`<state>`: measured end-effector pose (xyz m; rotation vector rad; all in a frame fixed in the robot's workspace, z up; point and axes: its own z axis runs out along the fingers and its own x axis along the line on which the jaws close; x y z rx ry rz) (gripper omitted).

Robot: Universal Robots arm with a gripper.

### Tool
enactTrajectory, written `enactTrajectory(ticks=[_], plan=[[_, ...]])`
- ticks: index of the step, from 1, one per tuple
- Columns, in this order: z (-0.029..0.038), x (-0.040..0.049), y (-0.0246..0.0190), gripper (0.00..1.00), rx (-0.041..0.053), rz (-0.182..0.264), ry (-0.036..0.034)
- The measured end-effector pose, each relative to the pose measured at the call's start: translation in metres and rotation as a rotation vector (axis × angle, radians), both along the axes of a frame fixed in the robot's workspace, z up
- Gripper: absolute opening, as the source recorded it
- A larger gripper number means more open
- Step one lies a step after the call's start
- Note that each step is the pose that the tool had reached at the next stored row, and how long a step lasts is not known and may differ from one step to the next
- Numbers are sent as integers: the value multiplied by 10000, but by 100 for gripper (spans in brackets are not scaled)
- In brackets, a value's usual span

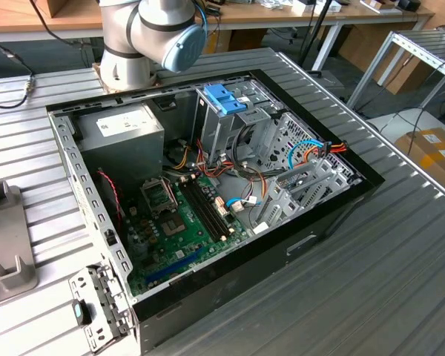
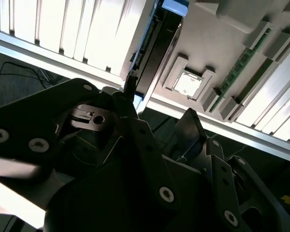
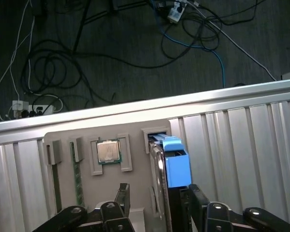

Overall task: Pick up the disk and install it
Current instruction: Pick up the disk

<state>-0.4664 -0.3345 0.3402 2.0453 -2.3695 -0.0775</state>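
My gripper (image 3: 158, 189) wide, astride the disk (image 3: 178, 164) — no contact seen. I judge it stiff, dense, shock-sensitive — pinch across the flat faces, mid-body.

Disk (image 3: 176, 166) dull grey metal with smooth blue plastic tab, holder (image 3: 87, 133) matt grey plastic, table (image 3: 241, 140) ribbed satin aluminium, computer case (image 1: 68, 159) bare perforated sheet metal.
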Motion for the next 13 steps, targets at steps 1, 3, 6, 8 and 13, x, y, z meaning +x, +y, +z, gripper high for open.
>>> enactTrajectory(ticks=[1, 3, 6, 8, 13], plan=[[-4, -1, 10, 60, 0, 78, 0], [-12, -2, 28, 60, 0, 252, 0], [-29, -4, 71, 60, 0, 578, 0], [-45, -13, 100, 60, 1, 621, -3], [-119, -71, 147, 60, 1, 693, -1]])
